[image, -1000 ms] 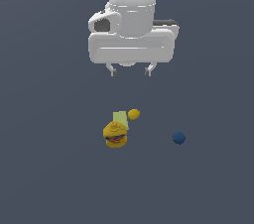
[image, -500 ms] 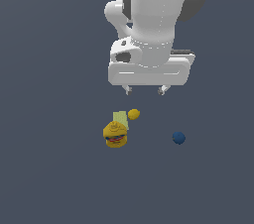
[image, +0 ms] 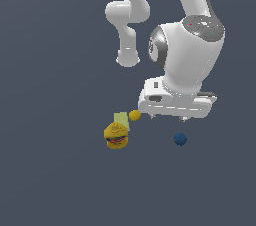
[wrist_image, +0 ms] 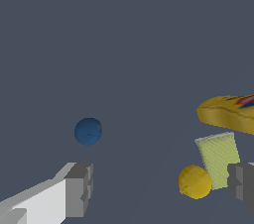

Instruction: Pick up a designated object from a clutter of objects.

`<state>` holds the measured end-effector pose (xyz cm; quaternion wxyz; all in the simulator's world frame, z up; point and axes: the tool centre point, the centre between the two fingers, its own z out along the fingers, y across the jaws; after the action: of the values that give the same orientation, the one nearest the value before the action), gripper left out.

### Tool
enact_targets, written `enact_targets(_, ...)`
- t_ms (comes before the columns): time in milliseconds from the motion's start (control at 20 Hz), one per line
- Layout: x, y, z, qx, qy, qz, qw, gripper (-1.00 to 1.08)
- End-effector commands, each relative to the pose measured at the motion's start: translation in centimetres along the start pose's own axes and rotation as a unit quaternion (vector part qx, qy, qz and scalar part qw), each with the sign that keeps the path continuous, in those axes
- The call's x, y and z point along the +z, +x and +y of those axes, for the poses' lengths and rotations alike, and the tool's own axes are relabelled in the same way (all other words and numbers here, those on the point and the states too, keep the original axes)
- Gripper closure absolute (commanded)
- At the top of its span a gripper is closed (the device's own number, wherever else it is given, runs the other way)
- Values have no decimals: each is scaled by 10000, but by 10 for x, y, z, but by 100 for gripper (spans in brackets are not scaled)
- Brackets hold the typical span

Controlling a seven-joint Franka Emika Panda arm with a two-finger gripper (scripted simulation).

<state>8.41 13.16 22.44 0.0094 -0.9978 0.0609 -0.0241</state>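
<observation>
The designated object, a small dark blue ball (image: 180, 139) (wrist_image: 88, 131), lies alone on the grey floor, apart from the clutter of objects toward the exterior view's left. The clutter is a yellow burger-like lump (image: 116, 136) (wrist_image: 228, 113), a pale green block (image: 121, 119) (wrist_image: 217, 154) and a small yellow ball (image: 134, 115) (wrist_image: 194, 182). My gripper (image: 167, 117) (wrist_image: 161, 186) hangs open above the floor, between the yellow ball and the blue ball, and holds nothing. One of its fingers (wrist_image: 78, 188) shows near the blue ball in the wrist view.
The white arm (image: 185, 55) rises behind the gripper and hides the floor beyond it. Nothing but flat grey floor (image: 60, 180) surrounds the objects.
The gripper has moved toward the exterior view's right and come down closer to the floor, ending near the blue ball. The objects have stayed where they were.
</observation>
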Motion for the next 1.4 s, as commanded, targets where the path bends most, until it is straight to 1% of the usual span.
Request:
enact_targets(0,27,0,-21,124,-12,-49,9999,-92)
enact_targets(300,86,-7,-63,372,-58,-146,9992,-92)
enact_targets(600,125,-16,-89,532,-99,-203,9983,-92)
enact_targets(900,143,-21,-100,604,-121,-226,9978,-92)
enact_targets(1150,145,-22,-100,596,-123,-233,9979,-92)
enact_targets(1350,157,-23,-100,599,-123,-232,9979,-92)
